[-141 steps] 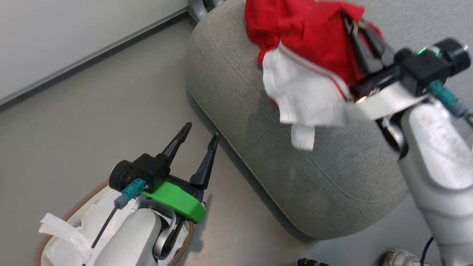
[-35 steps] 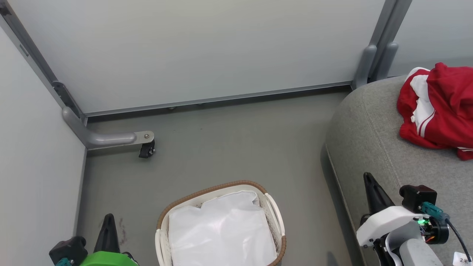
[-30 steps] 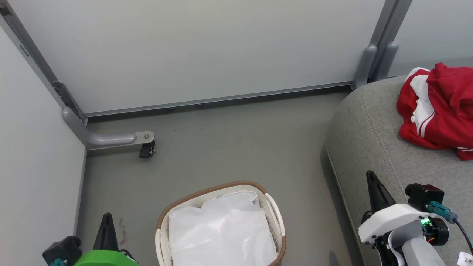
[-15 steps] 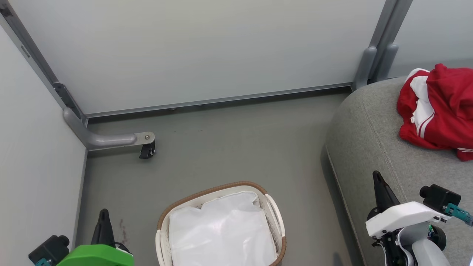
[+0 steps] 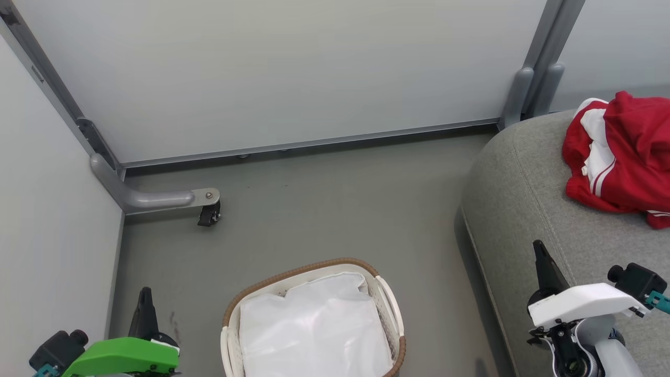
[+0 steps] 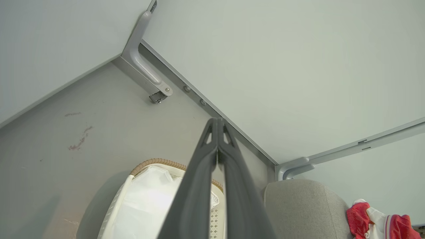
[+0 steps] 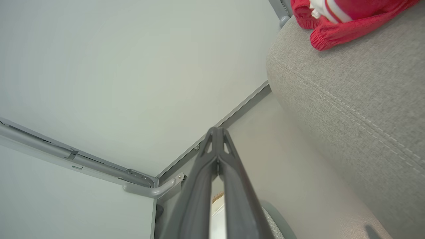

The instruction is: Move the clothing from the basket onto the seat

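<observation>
At the lower left of the head view the left gripper [image 5: 144,294] hangs over the floor [image 5: 314,209] close to the left wall panel [image 5: 47,220]. Its two dark fingers are pressed flat together with nothing between them, and the left wrist view shows the same meeting tips [image 6: 217,121]. Faint reddish marks [image 5: 172,319] stain the floor just beside it.

Farther back, in the left corner of the floor, a grey metal foot [image 5: 152,198] of the partition ends in a small black wheel [image 5: 209,214].

The basket [image 5: 298,269] stands on the floor at the bottom middle, between the two grippers and apart from both. A white liner [image 5: 314,330] lies inside it.

To the right, the seat [image 5: 523,199] rises from the floor, its rounded corner near the back wall post [image 5: 523,89].

The right gripper [image 5: 538,247] points up in front of the seat's near left edge. Its fingers are also closed tight on nothing, tips touching in the right wrist view [image 7: 217,130].

The clothing [image 5: 623,157] lies bunched on top of the seat towards its back edge, red with white trim and stripes, well apart from both grippers.
</observation>
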`<state>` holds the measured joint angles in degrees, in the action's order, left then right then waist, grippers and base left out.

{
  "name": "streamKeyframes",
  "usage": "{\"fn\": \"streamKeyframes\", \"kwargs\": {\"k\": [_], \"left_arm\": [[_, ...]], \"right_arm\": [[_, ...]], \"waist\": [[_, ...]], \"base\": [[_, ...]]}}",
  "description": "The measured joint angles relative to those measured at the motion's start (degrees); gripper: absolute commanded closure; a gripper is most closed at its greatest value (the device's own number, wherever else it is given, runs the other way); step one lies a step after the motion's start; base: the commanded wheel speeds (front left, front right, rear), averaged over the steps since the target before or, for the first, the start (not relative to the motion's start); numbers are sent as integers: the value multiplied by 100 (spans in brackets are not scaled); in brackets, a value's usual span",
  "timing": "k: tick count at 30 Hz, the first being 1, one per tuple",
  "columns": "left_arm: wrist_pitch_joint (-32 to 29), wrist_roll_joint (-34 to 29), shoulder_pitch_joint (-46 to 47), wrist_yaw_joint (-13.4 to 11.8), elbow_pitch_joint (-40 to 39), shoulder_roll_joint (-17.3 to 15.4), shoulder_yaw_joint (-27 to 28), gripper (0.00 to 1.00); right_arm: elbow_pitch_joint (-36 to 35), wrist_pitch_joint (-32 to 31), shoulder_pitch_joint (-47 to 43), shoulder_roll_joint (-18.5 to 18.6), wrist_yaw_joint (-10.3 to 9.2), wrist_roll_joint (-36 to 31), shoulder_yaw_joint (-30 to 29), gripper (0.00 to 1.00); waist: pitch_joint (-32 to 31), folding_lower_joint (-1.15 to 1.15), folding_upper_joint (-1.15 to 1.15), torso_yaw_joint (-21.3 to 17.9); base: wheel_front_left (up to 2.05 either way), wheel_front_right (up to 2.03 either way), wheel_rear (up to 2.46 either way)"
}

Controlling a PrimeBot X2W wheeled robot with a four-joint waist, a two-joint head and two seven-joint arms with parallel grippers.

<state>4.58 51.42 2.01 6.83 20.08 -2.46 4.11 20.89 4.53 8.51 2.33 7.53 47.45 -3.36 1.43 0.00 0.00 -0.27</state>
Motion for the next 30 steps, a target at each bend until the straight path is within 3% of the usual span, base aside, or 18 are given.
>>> {"fn": "streamKeyframes", "kwargs": {"k": [30], "left_arm": [[-510,1860,169,23,-285,-7,115,100]], "right_arm": [[-311,-504,-88,18,-1,2052,-146,100]], "waist": [[-47,0,0,10]], "base": [[0,0,0]]}}
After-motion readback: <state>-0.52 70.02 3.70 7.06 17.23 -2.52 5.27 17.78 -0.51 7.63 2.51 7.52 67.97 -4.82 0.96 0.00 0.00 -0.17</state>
